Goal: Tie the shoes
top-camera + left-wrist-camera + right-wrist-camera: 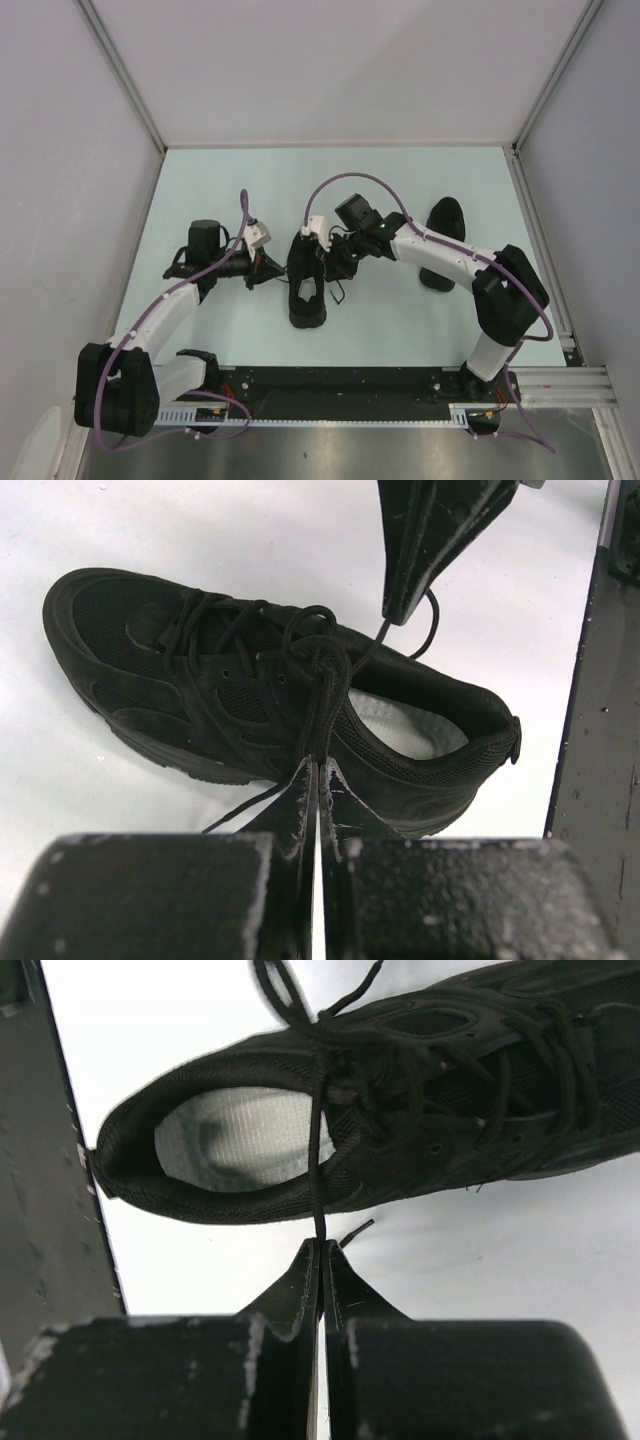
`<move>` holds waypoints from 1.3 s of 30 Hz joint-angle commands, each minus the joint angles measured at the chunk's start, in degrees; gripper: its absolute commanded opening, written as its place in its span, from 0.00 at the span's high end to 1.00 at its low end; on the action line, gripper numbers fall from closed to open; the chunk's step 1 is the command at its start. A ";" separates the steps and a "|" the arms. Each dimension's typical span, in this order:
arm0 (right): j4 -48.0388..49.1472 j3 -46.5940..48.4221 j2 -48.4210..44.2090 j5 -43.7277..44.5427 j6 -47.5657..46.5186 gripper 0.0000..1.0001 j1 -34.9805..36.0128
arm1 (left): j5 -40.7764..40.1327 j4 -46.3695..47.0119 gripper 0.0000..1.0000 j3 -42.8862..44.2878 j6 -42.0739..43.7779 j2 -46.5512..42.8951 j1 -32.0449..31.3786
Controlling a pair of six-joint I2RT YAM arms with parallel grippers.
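Both tools are gripping here: the left tool (318, 772) is pinching shut on one strand of the laces (322, 680), and the right tool (322, 1252) is clamping shut on another strand coming off the knot area. The shoe (307, 290) is sitting on its sole around the middle of the bench (400, 180), right between them.

My worry: nothing is pinning the shoe down, so uneven pulling is probably going to drag or twist it. That thin lace could also be slipping out of those narrow tips.

The long axis is running near-to-far, toe pointing far, heel opening facing the near edge.
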 commanded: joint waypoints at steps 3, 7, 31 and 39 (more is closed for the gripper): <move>8.10 1.89 -1.58 -5.79 14.20 1.00 -5.93 | 1.52 1.75 1.00 -0.18 -1.75 -1.13 0.76; 12.85 0.58 -1.23 -8.96 21.34 1.00 -7.62 | 1.25 1.75 1.00 -1.68 -1.93 -1.48 0.76; 9.78 -3.73 -4.31 -11.60 15.46 1.00 -3.66 | 6.35 -6.68 0.78 0.87 5.28 -3.94 3.30; 9.78 -3.82 -4.48 -11.51 15.19 1.00 -3.31 | 4.59 -2.49 0.54 2.19 -0.16 -4.12 3.92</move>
